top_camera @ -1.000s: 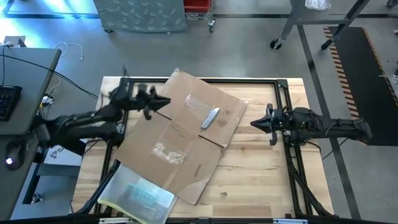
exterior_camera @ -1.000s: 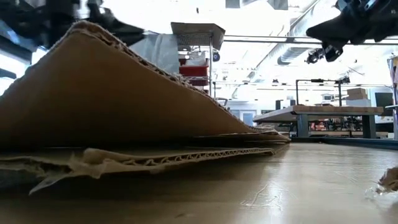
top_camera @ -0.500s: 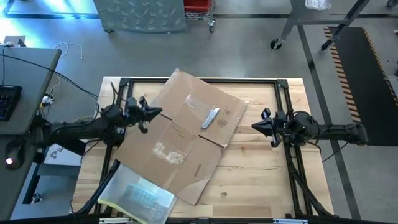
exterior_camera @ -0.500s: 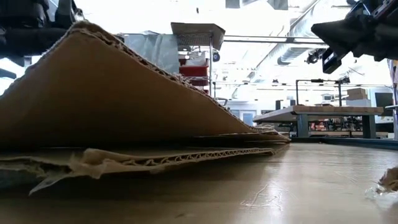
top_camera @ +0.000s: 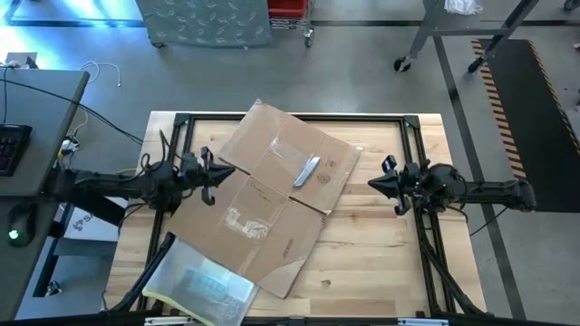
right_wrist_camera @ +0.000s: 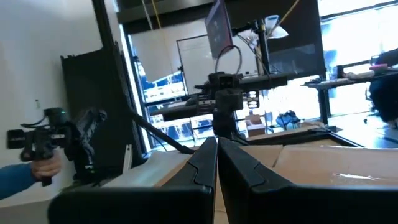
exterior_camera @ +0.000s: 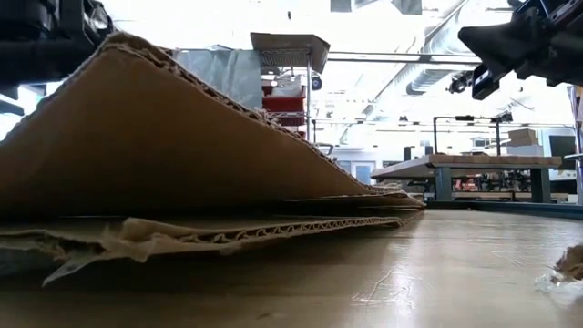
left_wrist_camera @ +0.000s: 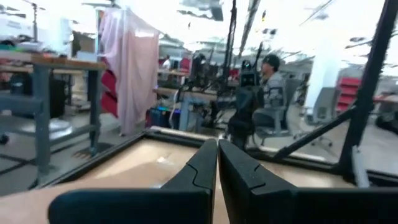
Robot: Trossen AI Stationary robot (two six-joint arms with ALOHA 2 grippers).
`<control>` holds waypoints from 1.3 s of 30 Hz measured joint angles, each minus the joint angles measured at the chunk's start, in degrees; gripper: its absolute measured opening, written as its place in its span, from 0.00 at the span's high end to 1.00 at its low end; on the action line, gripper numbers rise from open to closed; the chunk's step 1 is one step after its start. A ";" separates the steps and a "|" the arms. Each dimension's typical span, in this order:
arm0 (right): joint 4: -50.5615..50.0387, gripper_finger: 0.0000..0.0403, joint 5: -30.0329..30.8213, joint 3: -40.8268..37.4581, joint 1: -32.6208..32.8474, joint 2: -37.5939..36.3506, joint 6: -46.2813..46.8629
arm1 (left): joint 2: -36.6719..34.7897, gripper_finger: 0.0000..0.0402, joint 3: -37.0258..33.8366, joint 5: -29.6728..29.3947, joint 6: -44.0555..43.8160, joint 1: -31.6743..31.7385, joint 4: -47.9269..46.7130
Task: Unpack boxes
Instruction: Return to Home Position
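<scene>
Box [top_camera: 272,208] lies flattened across the middle of the table [top_camera: 381,263], with a silver cutter [top_camera: 308,170] on its far part. Left gripper [top_camera: 220,171] hangs at the box's left edge, clenched and empty. Right gripper [top_camera: 372,184] is right of the box and apart from it, also clenched and empty.

light: bright overhead | glare: ceiling [exterior_camera: 219,18] washed out | shadows: soft, under box [exterior_camera: 182,155]
</scene>
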 joint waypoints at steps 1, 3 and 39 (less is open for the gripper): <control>0.41 1.00 -0.69 0.00 0.00 0.00 0.00 | -0.86 1.00 0.00 2.83 -0.69 1.98 -0.69; 2.40 1.00 -2.68 0.00 0.00 0.00 0.00 | -3.05 1.00 0.00 7.31 -2.03 6.14 -2.61; 1.66 1.00 10.90 0.02 0.00 -2.34 -4.64 | -24.34 1.00 5.02 21.22 -4.49 9.74 -30.43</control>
